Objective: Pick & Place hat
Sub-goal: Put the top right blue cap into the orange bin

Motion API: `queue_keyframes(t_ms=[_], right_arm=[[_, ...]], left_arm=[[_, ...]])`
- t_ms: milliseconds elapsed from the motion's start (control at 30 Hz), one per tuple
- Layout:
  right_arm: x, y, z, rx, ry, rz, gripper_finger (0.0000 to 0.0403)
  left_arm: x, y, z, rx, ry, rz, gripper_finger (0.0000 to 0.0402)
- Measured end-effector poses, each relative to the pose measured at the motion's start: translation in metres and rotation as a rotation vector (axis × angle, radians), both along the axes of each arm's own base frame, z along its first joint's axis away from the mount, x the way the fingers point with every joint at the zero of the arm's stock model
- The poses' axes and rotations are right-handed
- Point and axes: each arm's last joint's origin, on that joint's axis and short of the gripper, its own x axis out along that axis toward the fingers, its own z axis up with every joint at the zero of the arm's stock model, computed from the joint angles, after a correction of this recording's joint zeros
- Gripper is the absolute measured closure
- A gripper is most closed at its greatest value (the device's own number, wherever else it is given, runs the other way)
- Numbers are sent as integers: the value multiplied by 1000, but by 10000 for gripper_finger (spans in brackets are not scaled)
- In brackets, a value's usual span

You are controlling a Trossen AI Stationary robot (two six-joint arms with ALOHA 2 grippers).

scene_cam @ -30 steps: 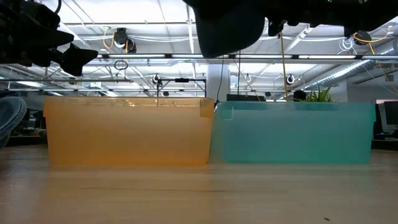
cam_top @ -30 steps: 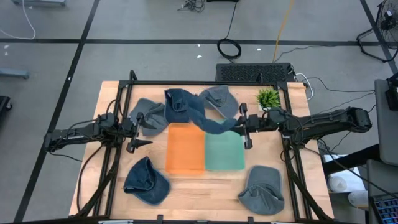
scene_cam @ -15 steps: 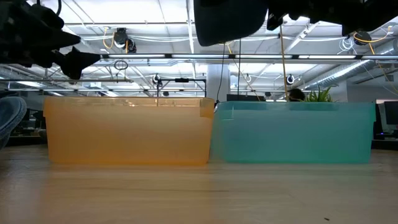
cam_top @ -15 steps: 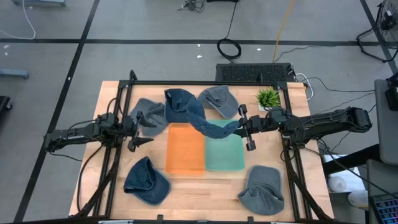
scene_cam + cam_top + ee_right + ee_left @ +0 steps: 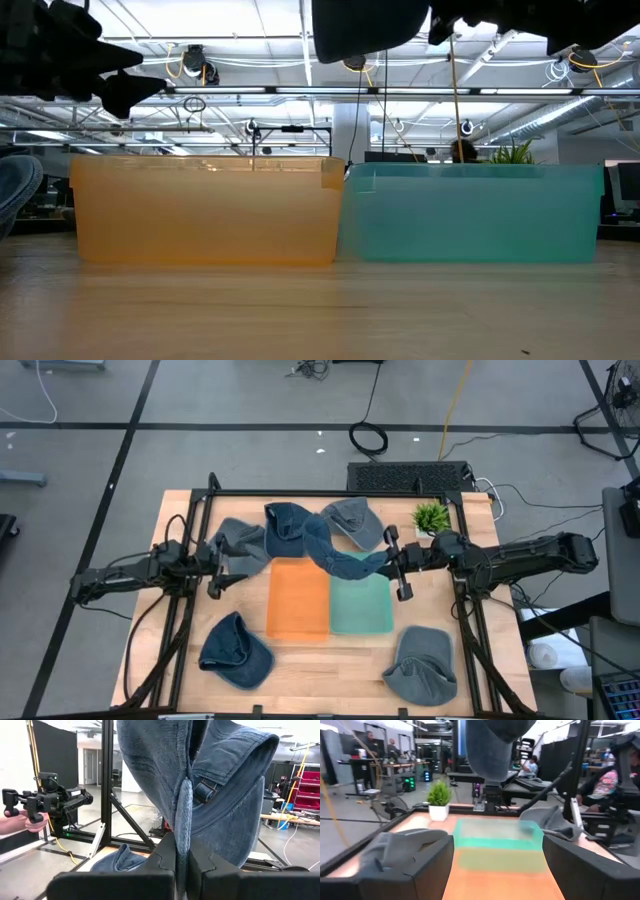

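Observation:
My right gripper (image 5: pixel 386 563) is shut on a dark blue hat (image 5: pixel 335 555), which hangs in the air over the far ends of the orange bin (image 5: pixel 298 598) and the teal bin (image 5: pixel 360 604). In the low view the hat (image 5: pixel 365 28) sits high above both bins. At the table's left my left gripper (image 5: pixel 220 566) stands open and level with nothing between its fingers (image 5: pixel 415 870). Next to it a grey hat (image 5: pixel 240 545) lies on the table. My right gripper pinches a folded ridge of the hat's cloth (image 5: pixel 184 837) between its two fingers (image 5: pixel 162 857), just below the back strap's buckle (image 5: pixel 202 790). The fingers come about level from the table's right side. The hat is lifted clear and stretches past the fingertips toward the table's left.
More hats lie on the table: a dark blue one (image 5: pixel 283 525) and a grey one (image 5: pixel 352 520) at the far side, a blue one (image 5: pixel 235 652) near left, a grey one (image 5: pixel 420 667) near right. A small potted plant (image 5: pixel 430 517) stands far right.
My left gripper has turned a little in place, staying open. My right gripper has tipped slightly upward, still shut on the hat, and the hat has risen a little and shifted slightly toward the far edge.

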Motion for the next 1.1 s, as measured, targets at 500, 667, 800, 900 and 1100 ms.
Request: queue_keyframes(t_ms=[500,667,800,900,1100], right_arm=[[15,-7,40,7,-49,119,403],[32,-7,57,-4,-66,194,403],[46,-7,70,-21,-85,245,403],[56,-7,79,-35,-94,287,403],[74,-8,90,-29,-51,319,403]], left_arm=[[8,2,81,41,42,12,91],[22,3,109,41,72,-7,91],[34,3,129,42,73,-68,91],[43,4,140,42,77,-94,91],[55,6,160,85,70,-97,91]])
